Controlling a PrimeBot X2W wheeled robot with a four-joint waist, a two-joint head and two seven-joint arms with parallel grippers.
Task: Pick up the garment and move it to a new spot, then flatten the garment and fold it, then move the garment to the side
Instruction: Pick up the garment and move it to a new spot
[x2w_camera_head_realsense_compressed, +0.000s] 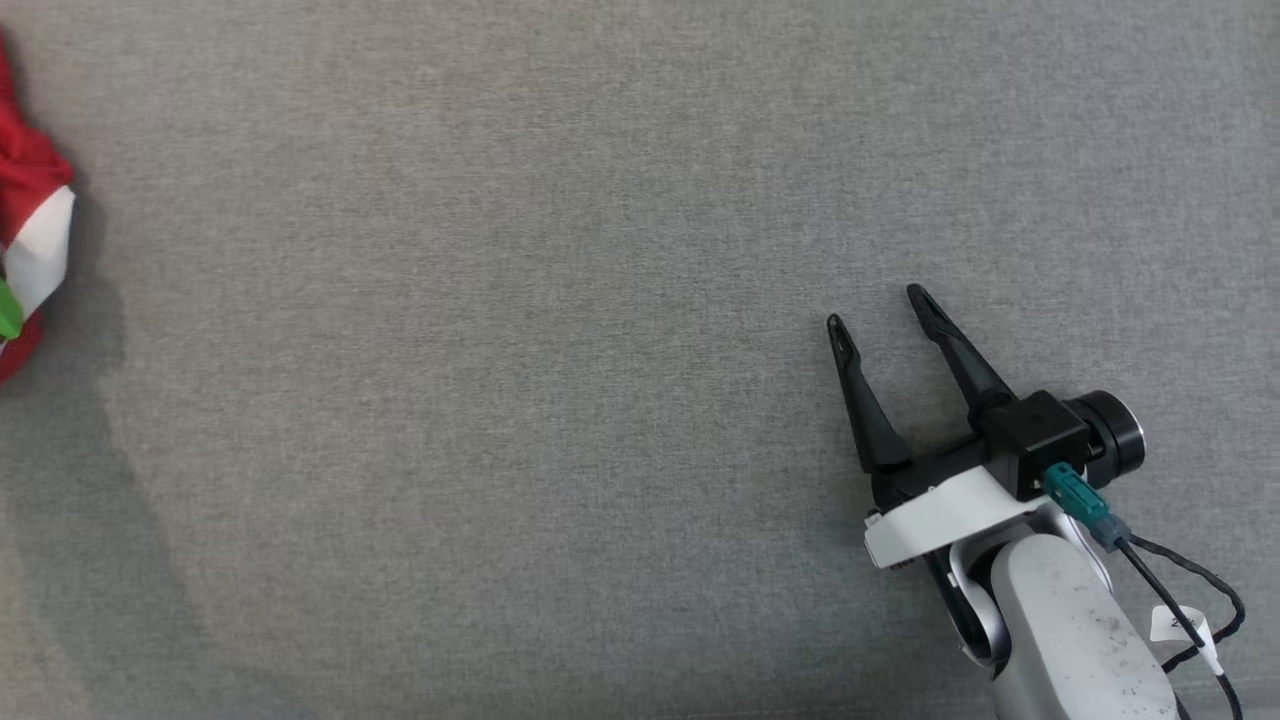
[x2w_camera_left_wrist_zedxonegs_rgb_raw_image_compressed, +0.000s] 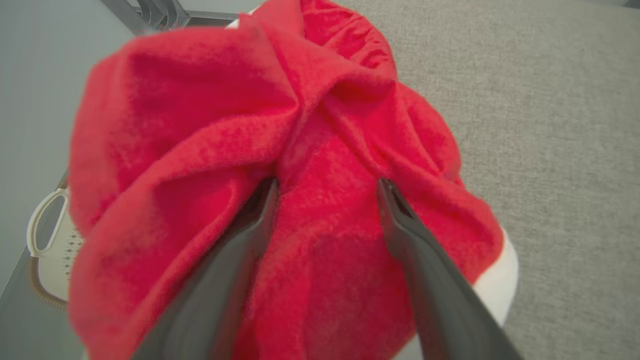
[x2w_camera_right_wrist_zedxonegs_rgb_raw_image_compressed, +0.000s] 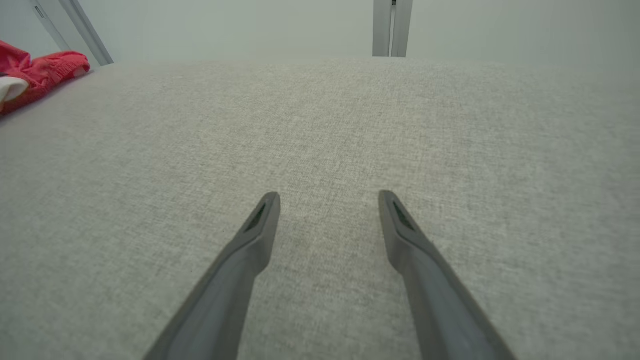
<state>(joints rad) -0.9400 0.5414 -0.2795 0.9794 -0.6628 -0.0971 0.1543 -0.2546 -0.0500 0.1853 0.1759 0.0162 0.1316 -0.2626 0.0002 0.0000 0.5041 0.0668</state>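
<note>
The red garment (x2w_camera_head_realsense_compressed: 30, 200), with white trim, lies bunched at the worktop's (x2w_camera_head_realsense_compressed: 500, 400) left edge. The left end effector (x2w_camera_left_wrist_zedxonegs_rgb_raw_image_compressed: 327, 187) is spread wide, its 2 fingers (x2w_camera_left_wrist_zedxonegs_rgb_raw_image_compressed: 235, 260) pushed into the folds without pinching the cloth. The right end effector (x2w_camera_head_realsense_compressed: 875, 308) hovers wide open and empty toward the right edge, well apart from the garment.

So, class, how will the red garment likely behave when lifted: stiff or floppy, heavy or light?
Probably floppy: the red garment lies bunched in twisted folds, so it should sag from the left hand. Likely light, since it looks like thin fuzzy knit. It may resist sliding on the grey surface.
</note>
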